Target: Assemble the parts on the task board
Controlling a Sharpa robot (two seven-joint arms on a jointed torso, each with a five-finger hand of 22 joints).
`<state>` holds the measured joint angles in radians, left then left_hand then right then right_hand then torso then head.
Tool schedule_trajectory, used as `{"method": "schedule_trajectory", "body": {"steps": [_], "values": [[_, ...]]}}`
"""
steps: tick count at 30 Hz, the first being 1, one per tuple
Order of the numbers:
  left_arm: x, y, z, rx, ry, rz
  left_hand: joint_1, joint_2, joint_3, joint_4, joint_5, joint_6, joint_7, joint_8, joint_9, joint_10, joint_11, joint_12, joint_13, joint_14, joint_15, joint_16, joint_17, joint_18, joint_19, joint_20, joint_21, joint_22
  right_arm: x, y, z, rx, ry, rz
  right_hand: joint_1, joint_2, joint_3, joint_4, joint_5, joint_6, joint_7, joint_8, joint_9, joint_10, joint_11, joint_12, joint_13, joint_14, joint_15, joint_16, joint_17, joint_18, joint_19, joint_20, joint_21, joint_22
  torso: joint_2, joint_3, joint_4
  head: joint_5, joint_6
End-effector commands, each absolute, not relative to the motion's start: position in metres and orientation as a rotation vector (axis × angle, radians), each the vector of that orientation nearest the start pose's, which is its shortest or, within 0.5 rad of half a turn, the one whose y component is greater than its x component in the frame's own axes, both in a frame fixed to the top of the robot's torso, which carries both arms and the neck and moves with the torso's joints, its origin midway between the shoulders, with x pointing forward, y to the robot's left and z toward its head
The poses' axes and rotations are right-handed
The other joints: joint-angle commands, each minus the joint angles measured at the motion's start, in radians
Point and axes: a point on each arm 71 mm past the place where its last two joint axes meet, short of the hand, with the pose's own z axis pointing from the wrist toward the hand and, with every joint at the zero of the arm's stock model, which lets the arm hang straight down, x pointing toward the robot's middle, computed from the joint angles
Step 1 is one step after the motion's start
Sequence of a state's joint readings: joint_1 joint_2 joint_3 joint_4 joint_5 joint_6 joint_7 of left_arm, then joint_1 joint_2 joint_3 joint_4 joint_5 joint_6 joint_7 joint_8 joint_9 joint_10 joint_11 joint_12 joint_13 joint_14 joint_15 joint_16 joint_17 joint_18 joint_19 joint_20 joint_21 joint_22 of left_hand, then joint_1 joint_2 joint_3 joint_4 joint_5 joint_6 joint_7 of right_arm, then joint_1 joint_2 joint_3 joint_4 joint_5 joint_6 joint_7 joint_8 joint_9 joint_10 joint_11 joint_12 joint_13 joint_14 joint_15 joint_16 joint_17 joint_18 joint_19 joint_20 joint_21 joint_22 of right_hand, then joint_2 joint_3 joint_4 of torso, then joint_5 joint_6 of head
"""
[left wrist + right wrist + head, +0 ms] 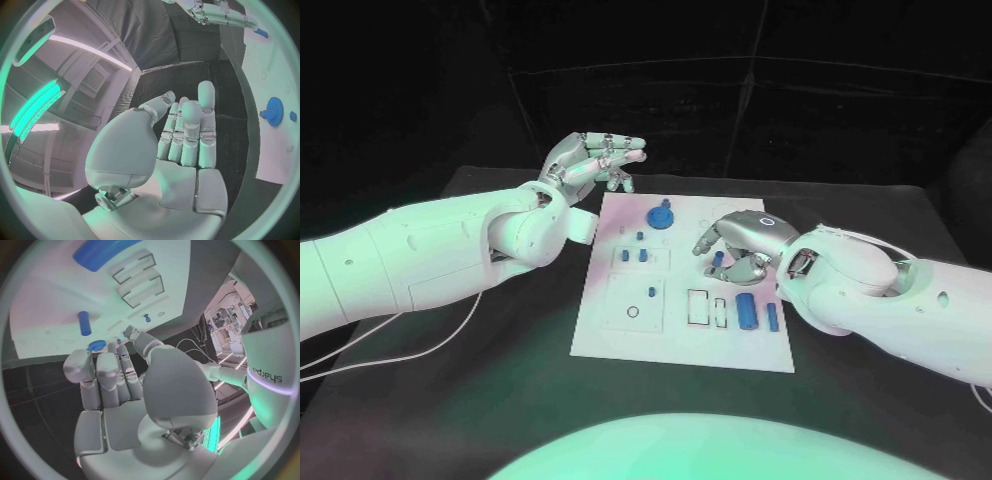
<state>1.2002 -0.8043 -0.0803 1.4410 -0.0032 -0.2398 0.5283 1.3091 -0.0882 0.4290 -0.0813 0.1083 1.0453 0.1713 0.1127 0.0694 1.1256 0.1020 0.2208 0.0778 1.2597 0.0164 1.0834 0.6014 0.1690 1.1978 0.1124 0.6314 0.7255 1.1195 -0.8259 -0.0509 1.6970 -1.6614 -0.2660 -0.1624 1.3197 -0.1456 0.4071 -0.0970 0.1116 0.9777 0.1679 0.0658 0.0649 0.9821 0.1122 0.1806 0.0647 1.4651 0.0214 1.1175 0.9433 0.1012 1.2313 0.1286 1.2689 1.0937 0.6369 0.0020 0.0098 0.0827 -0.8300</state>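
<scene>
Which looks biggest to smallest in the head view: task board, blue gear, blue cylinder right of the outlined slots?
1. task board
2. and 3. blue gear and blue cylinder: similar in apparent size, so no ranking between them.

black table (877, 210), dark bkgd, ceiling strip lights (37, 107)

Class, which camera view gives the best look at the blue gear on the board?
The left wrist view: the gear is unobstructed, its toothed rim visible. The head view shows it small, at the board's far end. I cannot pick it out in the right wrist view.
</scene>
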Motion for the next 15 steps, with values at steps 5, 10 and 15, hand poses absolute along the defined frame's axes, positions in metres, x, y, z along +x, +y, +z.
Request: {"method": "schedule_trajectory", "body": {"steps": [5,10,15], "values": [[0.499,0.210,-0.187,-1.031,1.347,-1.643,0.009,0.003,-0.006,-0.001,-0.003,-0.005,0.005,0.005,-0.001,-0.009,-0.001,0.007,0.000,-0.007,-0.003,-0.005,-0.002,0.014,-0.001,0.000,-0.006,-0.002,0.440,-0.158,-0.209,-0.328,1.761,0.633,0.001,-0.006,-0.031,0.005,-0.001,-0.013,-0.004,-0.003,0.001,-0.014,-0.002,0.010,0.001,0.003,0.000,0.004,0.002,0.012,-0.003,0.000,-0.006,-0.005,0.002,0.0001,0.0025,-0.010,0.010],[0.499,0.210,-0.187,-1.031,1.349,-1.645,0.009,0.003,-0.006,-0.001,-0.003,-0.005,0.005,0.005,-0.001,-0.009,-0.001,0.007,0.000,-0.007,-0.003,-0.005,-0.002,0.014,-0.001,0.000,-0.006,-0.002,0.444,-0.161,-0.212,-0.334,1.785,0.611,0.004,-0.004,-0.038,0.007,-0.001,-0.014,-0.005,-0.002,0.002,-0.017,-0.003,0.012,0.001,0.003,-0.001,0.004,-0.001,0.012,-0.002,0.000,-0.007,-0.006,0.003,0.0012,0.0023,-0.009,0.009],[0.499,0.209,-0.188,-1.031,1.351,-1.647,0.009,0.003,-0.006,-0.001,-0.003,-0.005,0.005,0.005,-0.001,-0.009,-0.001,0.007,0.000,-0.007,-0.003,-0.005,-0.002,0.014,-0.001,0.000,-0.006,-0.002,0.448,-0.159,-0.214,-0.344,1.795,0.599,0.015,0.005,-0.045,0.007,0.000,-0.010,-0.004,0.000,0.003,-0.019,-0.003,0.018,0.002,0.003,-0.001,0.003,-0.006,0.013,-0.004,-0.001,-0.011,-0.010,0.003,0.0001,0.0037,-0.009,0.009]]}}
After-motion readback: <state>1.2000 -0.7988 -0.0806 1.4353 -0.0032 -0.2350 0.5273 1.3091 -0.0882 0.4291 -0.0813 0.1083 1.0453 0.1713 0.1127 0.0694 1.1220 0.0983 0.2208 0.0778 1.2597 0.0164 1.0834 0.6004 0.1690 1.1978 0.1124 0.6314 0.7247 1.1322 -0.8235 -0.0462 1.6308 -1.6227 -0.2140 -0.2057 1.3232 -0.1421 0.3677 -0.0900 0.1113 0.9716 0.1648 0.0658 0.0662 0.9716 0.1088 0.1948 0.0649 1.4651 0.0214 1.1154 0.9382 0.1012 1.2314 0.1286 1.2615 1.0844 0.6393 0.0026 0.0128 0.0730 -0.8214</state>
